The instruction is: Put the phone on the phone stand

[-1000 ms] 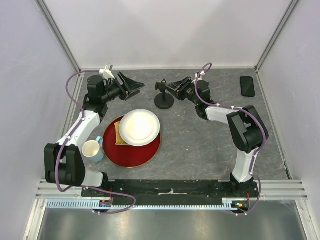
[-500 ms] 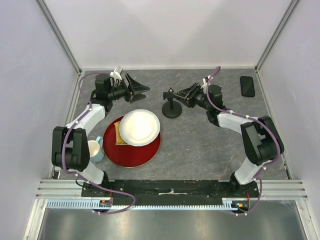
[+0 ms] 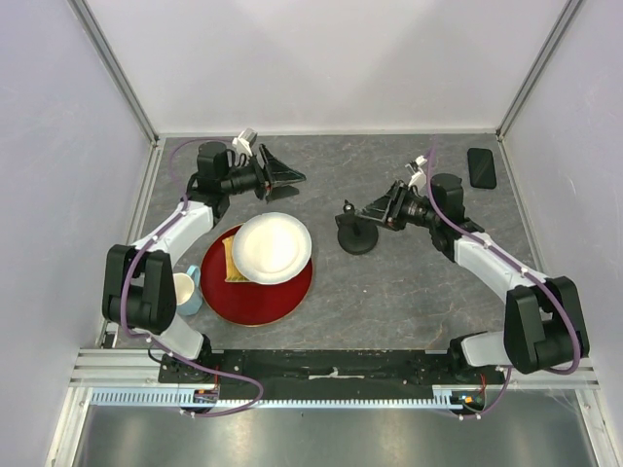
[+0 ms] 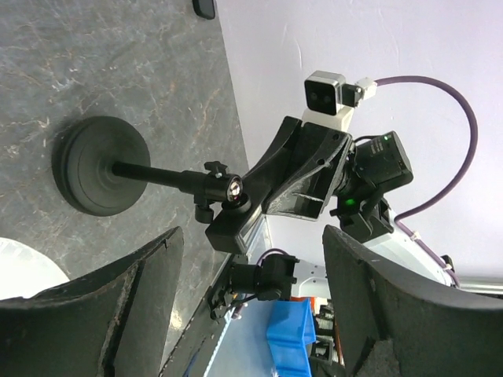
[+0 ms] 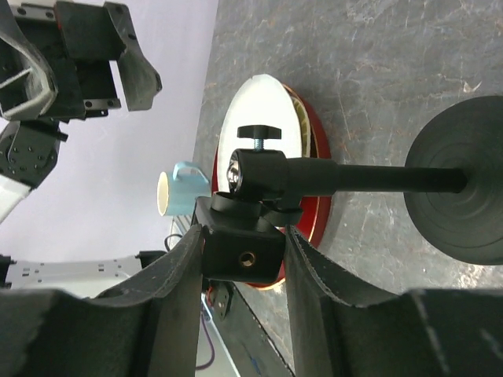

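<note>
The phone (image 3: 481, 167) lies flat at the back right of the table, far from both grippers; its end shows at the top edge of the left wrist view (image 4: 204, 8). The phone stand (image 3: 357, 236) stands mid-table, disc base down, post upright. My right gripper (image 3: 376, 211) is shut on its cradle; in the right wrist view the cradle block (image 5: 244, 255) is clamped between my fingers (image 5: 177, 283), with the base (image 5: 464, 192) to the right. My left gripper (image 3: 285, 176) is open and empty, hovering left of the stand and facing it (image 4: 98, 165).
A white plate (image 3: 272, 247) lies on a red tray (image 3: 263, 297) at the front left, with something yellow under the plate's left edge. A light blue mug (image 3: 180, 291) stands left of the tray. White walls close the back and sides.
My right gripper has drawn the stand to the right and toward the near edge, holding its cradle. My left gripper has moved right along the back of the table, staying open.
</note>
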`<state>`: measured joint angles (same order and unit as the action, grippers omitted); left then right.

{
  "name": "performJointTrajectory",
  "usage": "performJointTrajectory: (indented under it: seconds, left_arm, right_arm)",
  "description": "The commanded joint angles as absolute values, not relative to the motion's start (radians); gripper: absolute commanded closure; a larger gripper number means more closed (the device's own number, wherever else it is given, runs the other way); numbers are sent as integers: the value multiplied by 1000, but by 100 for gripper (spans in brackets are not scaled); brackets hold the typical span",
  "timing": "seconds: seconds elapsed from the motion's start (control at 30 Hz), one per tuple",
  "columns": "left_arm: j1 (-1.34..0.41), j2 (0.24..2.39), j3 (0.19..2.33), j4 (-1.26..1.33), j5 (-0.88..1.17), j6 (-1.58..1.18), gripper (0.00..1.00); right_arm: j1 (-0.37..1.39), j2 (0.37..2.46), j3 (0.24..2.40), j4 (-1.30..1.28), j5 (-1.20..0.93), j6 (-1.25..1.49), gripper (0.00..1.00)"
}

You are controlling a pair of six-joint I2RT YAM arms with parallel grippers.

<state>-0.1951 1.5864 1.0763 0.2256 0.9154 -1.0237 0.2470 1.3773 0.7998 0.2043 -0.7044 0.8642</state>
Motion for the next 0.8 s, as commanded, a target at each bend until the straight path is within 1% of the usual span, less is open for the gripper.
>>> performJointTrajectory:
  seconds: [0.0, 0.07, 0.13, 0.17, 0.2, 0.27, 0.3, 0.37, 0.4, 0.47, 0.5, 0.57, 0.6, 0.7, 0.77]
  left_arm:
    - [-221, 1586, 1135, 232, 951, -1016, 22]
    - [-230, 1595, 1146, 207, 959, -1003, 22]
    - [-239, 1605, 1154, 206, 969, -1005, 22]
    - [-242, 1605, 1155, 204, 973, -1006, 22]
    - [-248, 1602, 1157, 206, 974, -1005, 22]
    - [-252, 1595, 1157, 203, 971, -997, 22]
    - [-253, 1594, 1160, 199, 971, -994, 22]
    - [-255, 1594, 1161, 190, 973, -986, 22]
    - [-256, 1594, 1166, 186, 973, -983, 22]
    - [-261, 1597, 1169, 181, 977, -989, 22]
    - [-264, 1595, 1170, 183, 983, -992, 22]
    - [-265, 1585, 1172, 183, 986, -989, 22]
    - [-270, 1580, 1172, 183, 985, -988, 22]
    - [-272, 1572, 1173, 183, 985, -988, 22]
    - [-272, 1574, 1173, 183, 989, -988, 22]
  right_arm:
    - [212, 1336, 762, 235, -824, 798, 96]
    - [192, 1332, 743, 239, -842, 798, 95]
    - [172, 1319, 730, 239, -851, 795, 91]
    - [166, 1313, 729, 238, -853, 796, 88]
    - [158, 1305, 727, 235, -854, 796, 83]
    - [135, 1302, 733, 216, -857, 792, 76]
    - [132, 1304, 739, 203, -857, 776, 69]
    - [114, 1308, 758, 143, -841, 752, 59]
    - [112, 1308, 764, 117, -830, 717, 46]
    - [106, 1293, 779, 52, -786, 684, 33]
    - [106, 1289, 781, 37, -772, 669, 24]
    - [104, 1266, 781, 11, -740, 661, 16]
    - [104, 1261, 784, -9, -711, 657, 11]
    - [101, 1247, 831, -124, -617, 592, 8]
    - [100, 1230, 848, -155, -571, 560, 8]
